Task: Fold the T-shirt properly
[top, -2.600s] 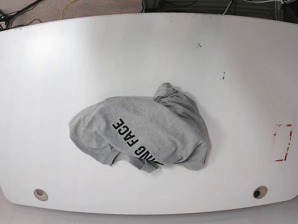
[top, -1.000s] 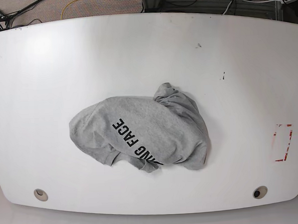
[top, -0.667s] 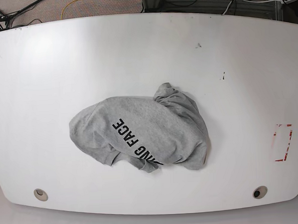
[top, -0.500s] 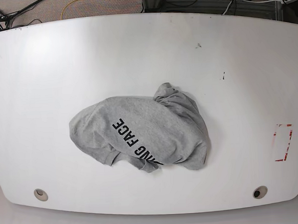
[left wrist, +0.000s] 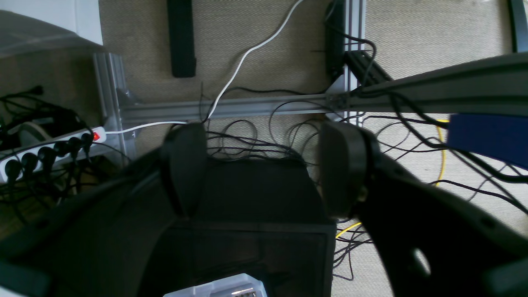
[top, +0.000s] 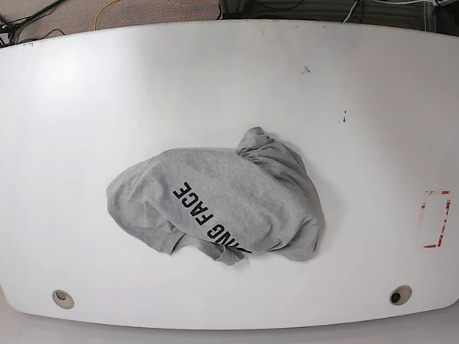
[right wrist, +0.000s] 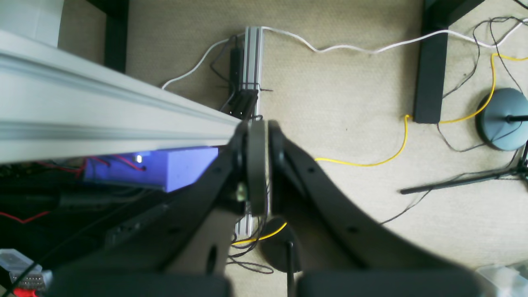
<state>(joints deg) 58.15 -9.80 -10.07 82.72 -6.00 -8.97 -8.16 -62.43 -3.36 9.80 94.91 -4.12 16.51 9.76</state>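
We're seeing the T-shirt [top: 216, 215] lying crumpled mid-surface [top: 72, 111], w/ neither claw near it. Left claw [left wrist: 264, 173] is gaping, empty, over floor cables; right claw [right wrist: 256, 165] is pinched closed, empty.

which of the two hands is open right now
The left hand: its two fingers stand wide apart with floor and cables showing between them. The right hand has its fingers pressed together, holding nothing.

The white table [top: 72, 111] lies bare all round the crumpled T-shirt [top: 231, 206], the only obstacle on it.
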